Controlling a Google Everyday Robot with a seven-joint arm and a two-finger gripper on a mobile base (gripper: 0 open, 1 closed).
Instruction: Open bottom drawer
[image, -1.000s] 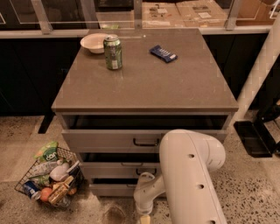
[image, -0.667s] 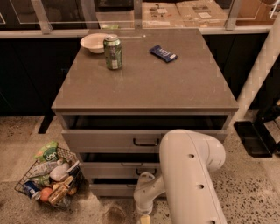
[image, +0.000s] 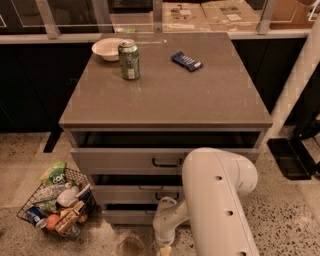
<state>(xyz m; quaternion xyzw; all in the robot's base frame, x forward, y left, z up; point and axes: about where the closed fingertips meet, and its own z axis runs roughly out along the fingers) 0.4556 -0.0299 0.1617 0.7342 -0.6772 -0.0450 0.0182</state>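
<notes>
**Gripper parked at the bottom drawer**

The arm has not shifted over the last second. Your gripper (image: 163, 248) sits in the same spot at 6 o'clock in the view, low by the floor and just in front of the bottom drawer (image: 127, 216). You cannot tell whether the claw is open or closed, because the frame edge cuts it off. The white arm (image: 215, 200) covers the drawer's centre, so its handle is hidden. Only the left part of the grey front shows, under the middle drawer (image: 125, 194) and the top drawer (image: 120, 161). With no travel showing, the pull looks not yet begun, so treat the drawer as still to open.

On the grey cabinet top (image: 170, 100), a green can (image: 129, 60) stands at 11 o'clock with a white bowl (image: 107, 48) just behind it. A blue packet (image: 187, 61) lies at 12 o'clock. A wire basket (image: 76, 175) of groceries rests on the speckled floor (image: 290, 220) at 8 o'clock, near the cabinet's left side.
</notes>
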